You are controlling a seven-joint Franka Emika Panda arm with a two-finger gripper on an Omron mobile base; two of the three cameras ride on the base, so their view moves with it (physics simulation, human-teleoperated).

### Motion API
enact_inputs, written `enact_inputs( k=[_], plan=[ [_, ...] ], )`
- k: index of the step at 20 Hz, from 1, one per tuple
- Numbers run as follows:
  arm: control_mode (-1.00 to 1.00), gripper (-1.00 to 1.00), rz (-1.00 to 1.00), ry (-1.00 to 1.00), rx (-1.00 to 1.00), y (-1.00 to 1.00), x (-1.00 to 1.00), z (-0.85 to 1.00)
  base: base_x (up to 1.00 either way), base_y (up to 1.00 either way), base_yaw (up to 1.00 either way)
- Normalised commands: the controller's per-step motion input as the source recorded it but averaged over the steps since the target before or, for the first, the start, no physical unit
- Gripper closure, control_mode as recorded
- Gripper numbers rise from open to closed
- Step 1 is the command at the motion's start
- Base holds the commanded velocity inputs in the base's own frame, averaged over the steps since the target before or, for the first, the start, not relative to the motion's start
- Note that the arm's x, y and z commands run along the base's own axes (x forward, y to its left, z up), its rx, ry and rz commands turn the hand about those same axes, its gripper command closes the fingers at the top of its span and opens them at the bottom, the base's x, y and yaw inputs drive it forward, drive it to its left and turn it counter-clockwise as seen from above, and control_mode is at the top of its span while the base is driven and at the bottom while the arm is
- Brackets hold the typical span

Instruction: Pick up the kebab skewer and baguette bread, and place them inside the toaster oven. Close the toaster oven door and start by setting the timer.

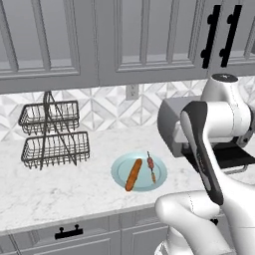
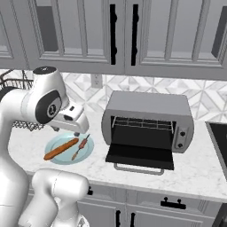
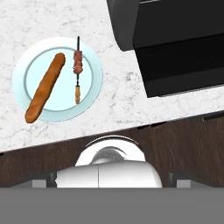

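Observation:
A pale blue plate [image 1: 121, 168] [image 2: 53, 144] [image 3: 94, 74] on the marble counter carries the baguette bread [image 1: 133, 174] [image 2: 60, 149] [image 3: 45, 87] and, beside it, the thin kebab skewer [image 1: 151, 168] [image 2: 80, 147] [image 3: 78, 70]. To the plate's right stands the toaster oven [image 2: 148, 105] [image 1: 171, 124] [image 3: 127, 24]. The toaster oven door [image 2: 139, 155] [image 3: 183, 57] lies folded down flat, showing the wire rack [image 2: 142, 123]. My gripper [image 2: 76, 131] hangs high above the plate, open and holding nothing. In the hand view its fingertips [image 3: 43, 180] stand wide apart.
A two-tier wire basket [image 1: 52, 134] stands at the back left of the counter. Upper cabinets [image 2: 146, 31] hang over the oven. The oven's control strip [image 2: 181, 133] is on its right side. A dark cooktop [image 2: 219, 139] lies at the far right. The counter's front edge [image 3: 52, 140] runs just below the plate.

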Motion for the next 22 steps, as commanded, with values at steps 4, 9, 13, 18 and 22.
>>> enact_inputs(
  k=[4, 9, 13, 18, 22],
  plan=[
    [1.0, -1.0, 0.0, 0.0, 0.0, 0.0, 0.0, 0.0, 0.17, -0.36, 0.0],
    [1.0, -1.0, 0.0, 0.0, 0.0, 0.0, 0.0, 0.0, 0.16, -0.35, 0.01],
    [1.0, -1.0, 0.0, 0.0, 0.0, 0.0, 0.0, 0.0, 0.36, -0.01, 0.0],
    [1.0, -1.0, 0.0, 0.0, 0.0, 0.0, 0.0, 0.0, 0.35, 0.0, 0.0],
    [1.0, -1.0, 0.0, 0.0, 0.0, 0.0, 0.0, 0.0, 0.12, -0.01, 0.0]
  ],
)
